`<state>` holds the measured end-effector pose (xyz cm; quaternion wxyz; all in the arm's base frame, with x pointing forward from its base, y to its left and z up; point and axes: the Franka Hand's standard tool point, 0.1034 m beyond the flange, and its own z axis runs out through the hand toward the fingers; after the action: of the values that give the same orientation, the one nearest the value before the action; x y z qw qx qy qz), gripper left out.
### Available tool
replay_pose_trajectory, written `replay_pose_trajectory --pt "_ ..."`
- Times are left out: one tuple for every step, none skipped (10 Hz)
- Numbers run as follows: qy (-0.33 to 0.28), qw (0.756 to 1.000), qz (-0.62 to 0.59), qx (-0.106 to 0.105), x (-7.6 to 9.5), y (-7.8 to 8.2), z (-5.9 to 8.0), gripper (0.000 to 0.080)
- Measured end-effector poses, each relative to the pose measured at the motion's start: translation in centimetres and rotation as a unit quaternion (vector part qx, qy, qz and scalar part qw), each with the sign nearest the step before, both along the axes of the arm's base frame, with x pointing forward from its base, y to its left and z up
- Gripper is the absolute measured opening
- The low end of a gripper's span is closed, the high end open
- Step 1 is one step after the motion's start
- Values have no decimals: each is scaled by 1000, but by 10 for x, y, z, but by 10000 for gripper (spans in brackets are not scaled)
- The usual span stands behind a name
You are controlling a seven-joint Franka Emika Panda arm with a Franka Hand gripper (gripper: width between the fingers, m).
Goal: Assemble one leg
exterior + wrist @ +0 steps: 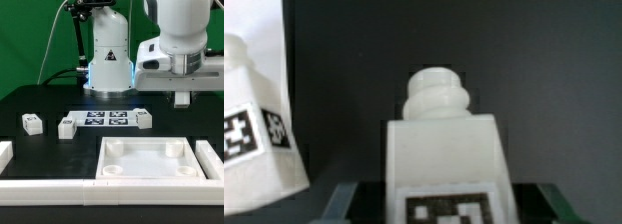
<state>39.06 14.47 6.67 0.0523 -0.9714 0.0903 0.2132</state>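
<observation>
My gripper [183, 95] hangs above the table at the exterior view's right, shut on a white leg [183, 99]. In the wrist view that leg [445, 150] stands between my gripper's [445, 205] dark fingers [352, 198], its rounded screw tip pointing away and a square tag on the near face. Three more legs lie on the black table: one at the left [32, 123], one beside it [67, 127], one by the marker board's right end [144, 119]. One of them shows in the wrist view [249, 110], apart from the held leg. The large white square panel [112, 172] lies in front.
The marker board [108, 119] lies mid-table before the arm's base [108, 60]. White rails border the table: front left [40, 190], far left [4, 152] and right [211, 158].
</observation>
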Motion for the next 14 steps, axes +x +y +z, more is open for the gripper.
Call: replay_pose_trajectory --pt "-28 1000 4 -3 8 -4 4 288" --pt "-83 996 9 -7 24 -7 10 288" --pt "-138 990 25 -14 32 -7 18 288" --pt "-184 983 17 -17 31 -4 18 288" --pt "-223 975 15 -16 29 -1 16 288" --pt "-245 969 17 -15 28 2 16 288" --pt "-299 954 11 -9 32 7 19 288" --pt "-306 951 36 -9 32 2 16 288" --pt "-303 952 45 -11 44 -6 20 288" --pt "-313 948 46 -10 58 -6 25 289" --pt "-321 945 70 -8 68 -9 26 289" --pt "-325 942 82 -8 81 -15 26 289" --pt "-324 942 81 -7 78 -12 25 289" --pt "-323 943 84 -7 77 -11 24 289"
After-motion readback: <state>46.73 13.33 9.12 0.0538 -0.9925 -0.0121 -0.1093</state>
